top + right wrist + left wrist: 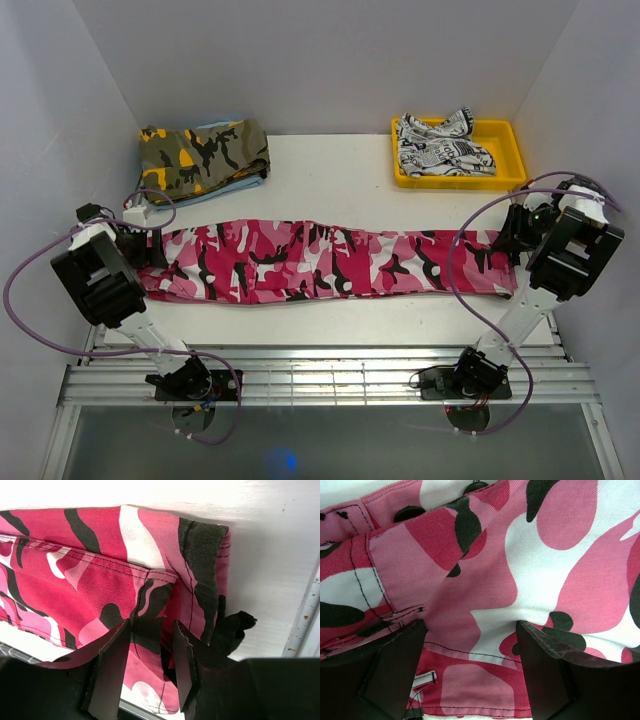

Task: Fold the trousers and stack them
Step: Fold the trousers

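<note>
The trousers (320, 262), in pink, white and black camouflage, lie stretched left to right across the white table. My left gripper (145, 248) is low over their left end. In the left wrist view it (470, 630) is open wide over the cloth (545, 555), close to seams, a belt loop and black buttons. My right gripper (510, 240) is at the right end. The right wrist view shows it (151, 625) partly open, with a fold of the leg hem (200, 560) between its fingers. A black strap (232, 627) hangs from that hem.
An olive-and-orange camouflage garment (205, 155) lies folded at the back left on a light blue cloth. A yellow tray (510, 165) at the back right holds a white garment with black print (440, 145). Metal rails (320, 375) run along the near table edge.
</note>
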`<state>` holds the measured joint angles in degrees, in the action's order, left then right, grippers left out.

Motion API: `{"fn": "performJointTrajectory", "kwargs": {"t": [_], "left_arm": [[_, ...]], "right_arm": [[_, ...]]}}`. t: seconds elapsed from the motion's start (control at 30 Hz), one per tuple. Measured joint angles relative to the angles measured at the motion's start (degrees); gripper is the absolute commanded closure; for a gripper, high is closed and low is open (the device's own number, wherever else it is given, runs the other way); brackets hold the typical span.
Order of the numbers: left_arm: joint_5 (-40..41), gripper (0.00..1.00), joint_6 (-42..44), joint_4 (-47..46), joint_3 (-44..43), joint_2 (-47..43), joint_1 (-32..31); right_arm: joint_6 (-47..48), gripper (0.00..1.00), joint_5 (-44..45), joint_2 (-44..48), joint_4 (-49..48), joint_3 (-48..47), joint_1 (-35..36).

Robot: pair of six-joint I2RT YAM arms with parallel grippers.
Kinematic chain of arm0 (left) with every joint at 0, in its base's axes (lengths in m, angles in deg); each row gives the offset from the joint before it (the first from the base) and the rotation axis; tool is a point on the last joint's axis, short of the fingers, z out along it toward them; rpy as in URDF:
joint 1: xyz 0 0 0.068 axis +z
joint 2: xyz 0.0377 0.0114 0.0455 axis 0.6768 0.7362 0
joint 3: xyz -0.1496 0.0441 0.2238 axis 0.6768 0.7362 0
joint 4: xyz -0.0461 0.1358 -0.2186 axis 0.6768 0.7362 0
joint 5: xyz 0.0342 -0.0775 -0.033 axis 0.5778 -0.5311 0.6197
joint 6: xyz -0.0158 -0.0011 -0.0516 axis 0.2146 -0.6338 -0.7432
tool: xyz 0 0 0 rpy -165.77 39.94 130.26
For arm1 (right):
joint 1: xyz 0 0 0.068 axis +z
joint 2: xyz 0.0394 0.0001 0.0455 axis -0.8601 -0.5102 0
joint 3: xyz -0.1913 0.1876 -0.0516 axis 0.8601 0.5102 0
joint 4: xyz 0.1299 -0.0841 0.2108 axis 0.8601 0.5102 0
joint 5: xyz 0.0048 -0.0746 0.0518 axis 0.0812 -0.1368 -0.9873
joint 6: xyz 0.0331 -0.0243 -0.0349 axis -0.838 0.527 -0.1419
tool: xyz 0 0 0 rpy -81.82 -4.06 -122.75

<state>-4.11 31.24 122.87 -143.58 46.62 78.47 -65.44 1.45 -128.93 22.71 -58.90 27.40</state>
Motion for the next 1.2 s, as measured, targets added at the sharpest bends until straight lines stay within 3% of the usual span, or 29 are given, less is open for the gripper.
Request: {"fn": "performJointTrajectory", "kwargs": {"t": [0.13, 0.17, 0.23, 0.57, 0.77, 0.93, 0.97, 1.0, 1.03, 1.13, 1.2], "left_arm": [[-0.04, 0.14, -0.26, 0.35, -0.35, 0.22, 0.00], [-0.07, 0.15, -0.42, 0.50, -0.46, 0.28, 0.00], [-0.07, 0.14, -0.59, 0.61, -0.57, 0.33, 0.00], [-0.07, 0.09, -1.46, 1.51, -1.31, 0.68, 0.00], [-0.02, 0.09, -1.97, 1.79, -1.64, 0.92, -0.02], [0.00, 0.08, -2.19, 1.86, -1.75, 1.01, -0.02], [0.00, 0.08, -2.21, 1.86, -1.75, 1.03, -0.02], [0.00, 0.07, -2.25, 1.86, -1.75, 1.03, -0.02], [0.00, 0.07, -2.29, 1.86, -1.75, 1.03, -0.02], [0.00, 0.07, -2.36, 1.84, -1.75, 1.03, -0.04], [0.00, 0.07, -2.40, 1.84, -1.75, 1.03, -0.07]], "right_arm": [[-0.52, 0.65, -0.81, -1.18, 0.11, 0.39, 0.02], [-0.87, 0.77, -1.64, -1.60, 0.15, 0.39, 0.00], [-0.81, 0.92, -2.95, -2.03, 0.11, 0.44, 0.00], [-0.48, 0.92, -10.75, 3.69, -0.39, -0.39, -0.55], [-0.72, 0.92, -9.35, 8.22, -2.38, -3.17, -1.20], [-1.03, 0.92, -6.29, 4.44, -5.31, -2.08, -1.27], [-1.03, 0.89, -5.64, 3.13, -5.99, -1.70, -1.29], [-1.09, 0.80, -4.85, 1.79, -6.60, -1.25, -1.27], [-1.36, 0.51, -4.11, 0.66, -7.21, -0.74, -1.27], [-1.68, 0.09, -1.84, -1.33, -8.41, 0.37, -1.29], [-0.94, 0.09, -1.31, -1.29, -8.55, 0.61, -1.29]]}}
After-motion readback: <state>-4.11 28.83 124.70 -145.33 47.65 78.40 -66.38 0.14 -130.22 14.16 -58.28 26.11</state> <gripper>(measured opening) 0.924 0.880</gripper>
